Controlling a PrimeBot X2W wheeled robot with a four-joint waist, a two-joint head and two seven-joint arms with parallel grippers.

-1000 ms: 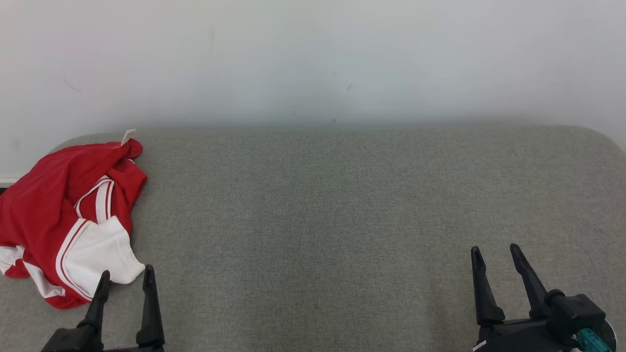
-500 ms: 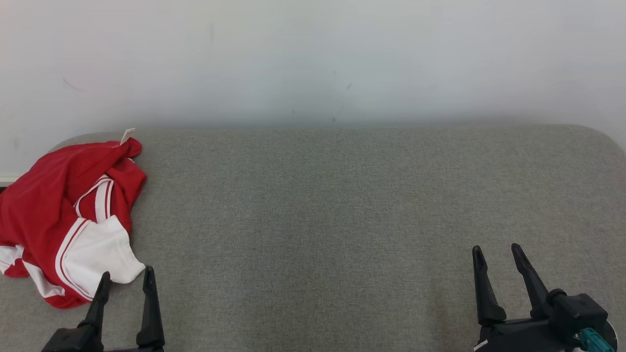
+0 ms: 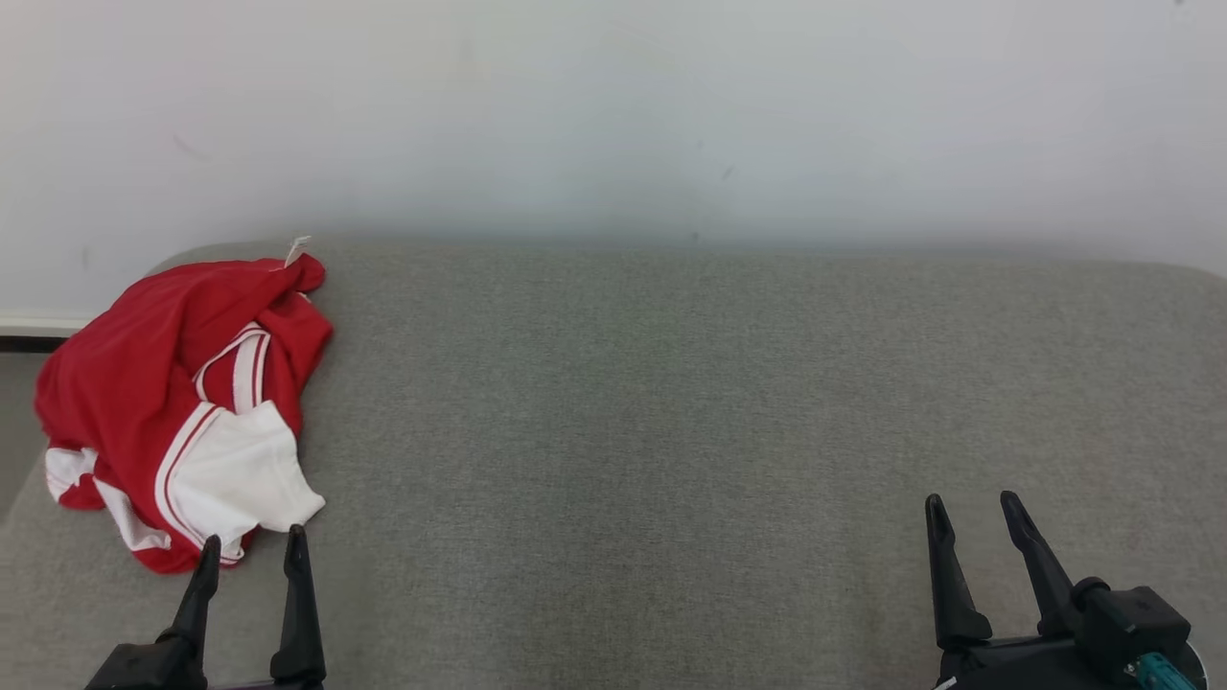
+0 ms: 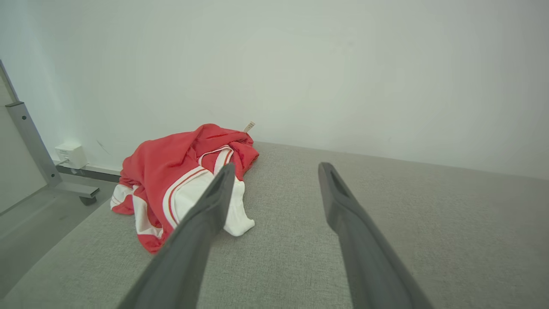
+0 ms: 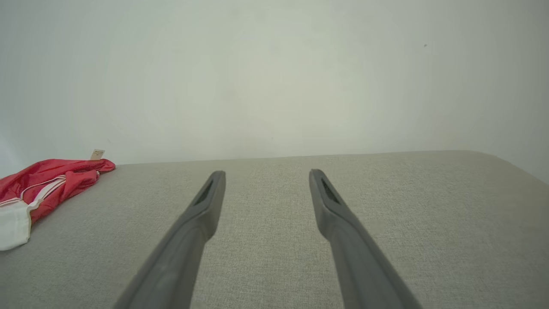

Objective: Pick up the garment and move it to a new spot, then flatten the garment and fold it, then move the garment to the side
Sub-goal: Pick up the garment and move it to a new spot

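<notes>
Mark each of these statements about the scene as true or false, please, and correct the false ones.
1. The garment is red with white parts. True.
2. The garment lies flat and neatly folded. False: it is a crumpled heap.
3. The left gripper and the right gripper are both open and hold nothing. True.
4. The garment lies close to the right gripper. False: it lies at the left end of the grey surface, just ahead of the left gripper.
5. A small white tag sticks up at the garment's far edge. True.
</notes>
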